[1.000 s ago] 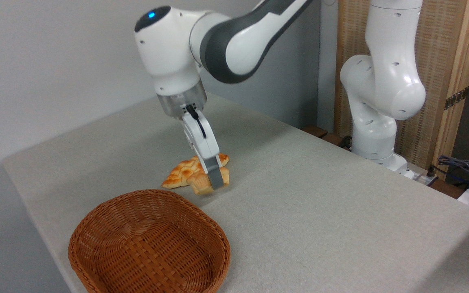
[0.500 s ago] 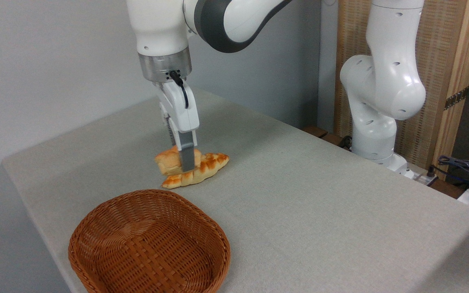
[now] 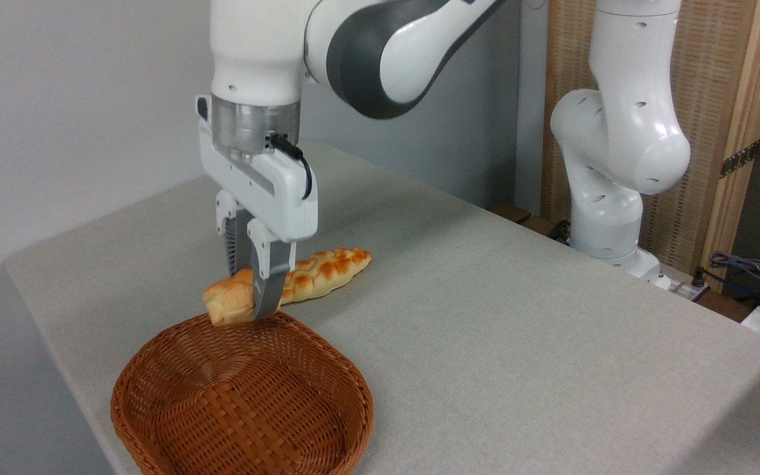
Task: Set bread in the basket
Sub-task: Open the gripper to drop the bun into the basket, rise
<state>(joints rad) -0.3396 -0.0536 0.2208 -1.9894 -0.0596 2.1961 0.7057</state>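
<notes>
Hand (image 3: pixel 253 310) clamped on small golden-orange bun (image 3: pixel 227 305), frame centre-left, just above far rim of reddish-brown woven wicker basket (image 3: pixel 156 422) lying below, nearer camera.

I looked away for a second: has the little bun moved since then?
Yes. The bun, pinched in the gripper, has come left and nearer, from beside the loaf to the basket rim.
</notes>
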